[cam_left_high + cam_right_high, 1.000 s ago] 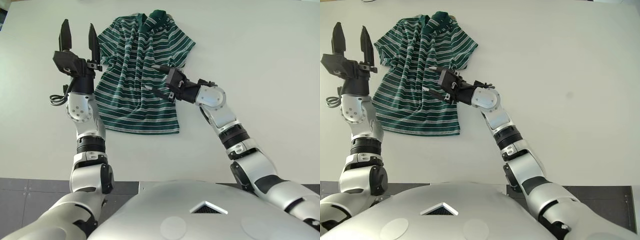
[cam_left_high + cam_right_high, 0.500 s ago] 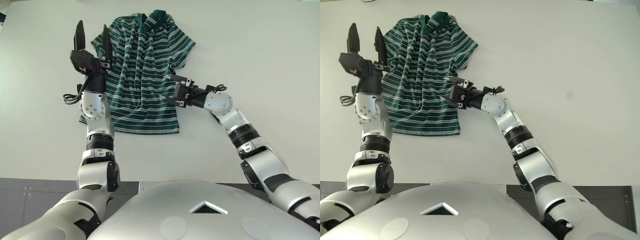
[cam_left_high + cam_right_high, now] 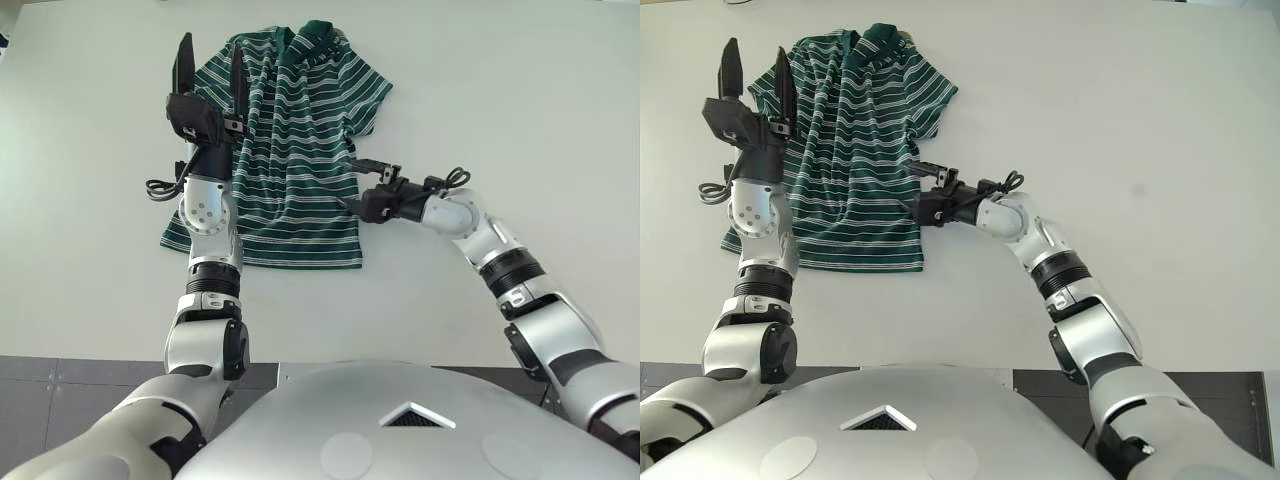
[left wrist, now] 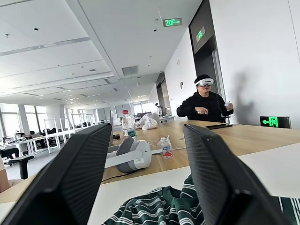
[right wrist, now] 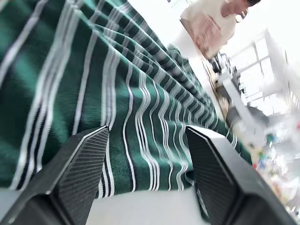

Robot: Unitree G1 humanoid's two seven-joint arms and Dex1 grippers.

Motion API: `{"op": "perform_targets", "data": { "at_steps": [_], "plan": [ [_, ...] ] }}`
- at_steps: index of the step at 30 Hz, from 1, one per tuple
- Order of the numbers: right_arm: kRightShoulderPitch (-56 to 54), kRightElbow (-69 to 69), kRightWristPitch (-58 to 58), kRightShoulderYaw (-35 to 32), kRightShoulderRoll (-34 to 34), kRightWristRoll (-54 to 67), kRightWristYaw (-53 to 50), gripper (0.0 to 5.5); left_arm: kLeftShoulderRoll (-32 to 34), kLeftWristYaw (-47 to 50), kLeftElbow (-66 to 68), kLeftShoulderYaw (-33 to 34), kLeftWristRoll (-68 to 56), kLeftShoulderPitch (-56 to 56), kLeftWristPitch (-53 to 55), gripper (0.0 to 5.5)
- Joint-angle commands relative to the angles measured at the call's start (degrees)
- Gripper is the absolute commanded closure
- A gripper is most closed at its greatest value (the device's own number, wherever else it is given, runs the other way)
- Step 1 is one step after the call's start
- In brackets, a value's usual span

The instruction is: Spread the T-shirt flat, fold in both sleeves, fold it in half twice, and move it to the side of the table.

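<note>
Tool (image 5: 146, 133) part open at T-shirt (image 5: 70, 61) side edge (green-striped).

Silver jointed arms (image 3: 203, 214), black ribbed two-finger end effectors (image 3: 211, 62), looped black wrist cables (image 3: 163, 187)

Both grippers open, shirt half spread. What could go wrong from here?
The T-shirt is wrinkled and skewed; folding sleeves now could lock creases in. The right gripper, open and low at the shirt's side edge, may pinch both layers. The left gripper, raised open at the shirt's other side, may drag fabric on descent.
</note>
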Motion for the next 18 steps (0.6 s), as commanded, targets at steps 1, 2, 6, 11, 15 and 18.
{"op": "perform_targets", "data": {
  "at_steps": [1, 2, 6, 11, 15, 18],
  "plan": [
    [2.5, -4.5, 1.5, 6.4, -8.4, -8.9, 7.7, 2.45, 0.6, 0.4, -2.2, -0.7, 1.3, -0.7, 0.7, 2.67],
    [3.7, -7.3, 2.1, 7.4, -11.8, -9.6, 11.5, 2.45, 1.0, 0.3, -3.0, -0.9, 1.7, -0.8, 0.8, 2.67],
    [12.3, -21.6, 8.8, 5.6, -28.6, -1.5, 28.6, 2.45, 2.8, -0.4, -6.6, -1.1, 2.4, -0.9, 1.9, 2.67],
    [25.1, -40.1, 20.4, 0.4, -45.2, 14.6, 38.9, 2.45, 5.1, -3.6, -14.7, -0.9, -1.1, 1.4, 8.1, 2.67],
    [31.3, -49.1, 27.1, -2.7, -50.7, 22.3, 40.4, 2.45, 7.7, -5.6, -20.3, -0.2, -2.5, 3.9, 12.5, 2.67],
    [32.7, -52.0, 30.2, -4.3, -50.6, 24.2, 40.4, 2.45, 8.7, -6.3, -22.1, 0.6, -3.6, 4.9, 14.6, 2.67]
  ]
}}
